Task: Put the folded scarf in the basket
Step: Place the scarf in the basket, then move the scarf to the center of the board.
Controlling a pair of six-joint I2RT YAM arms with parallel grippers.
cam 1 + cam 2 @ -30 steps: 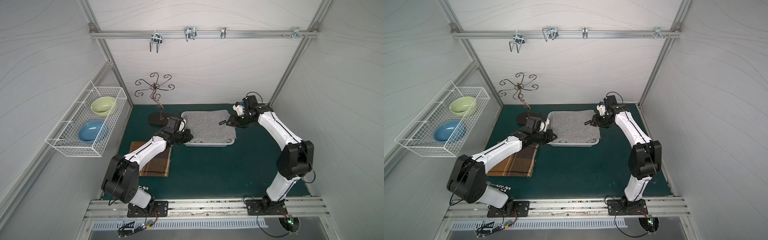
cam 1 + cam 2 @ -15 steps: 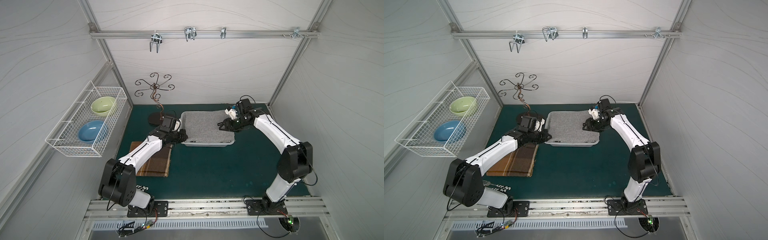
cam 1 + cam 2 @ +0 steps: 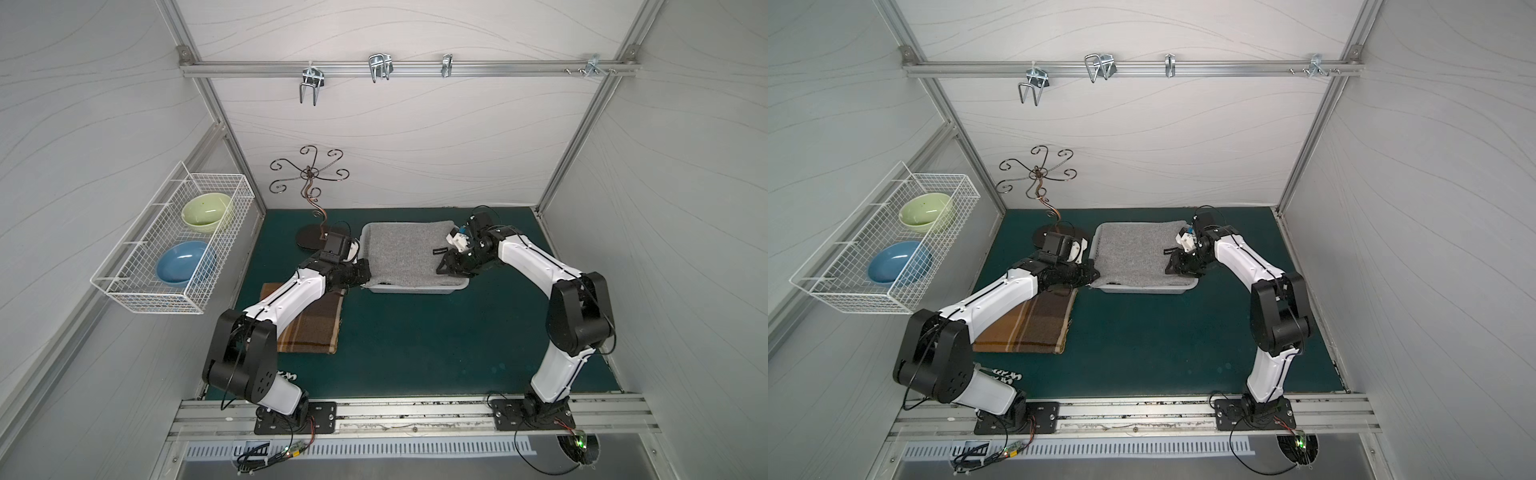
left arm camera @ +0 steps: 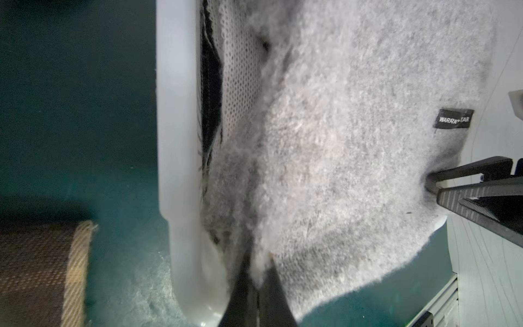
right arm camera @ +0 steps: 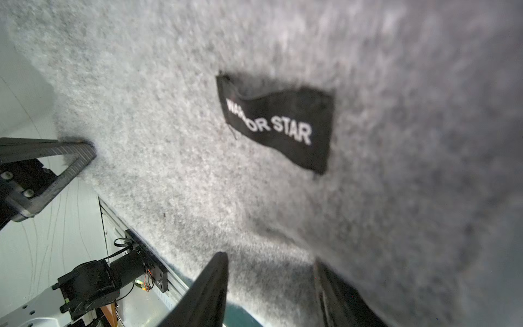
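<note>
In both top views the grey scarf lies spread over the opening of the white basket and covers nearly all of it. The basket stands on the green bench, toward the back wall. The left hand is at the scarf's one side edge and the right hand at the opposite edge. A brown checked cloth lies flat on the bench under the left arm, apart from the basket.

In the left wrist view the left hand is pressed together and pinches the fluffy border of the scarf. Beside it show the basket's rim and a piece of mesh-like cloth. Across the scarf, the right hand touches the far edge, near a black label.

In the right wrist view the fingers of the right hand stand apart with the scarf's edge between them. Whether they grip it, I cannot tell. The label reads partly "STAR".
</note>
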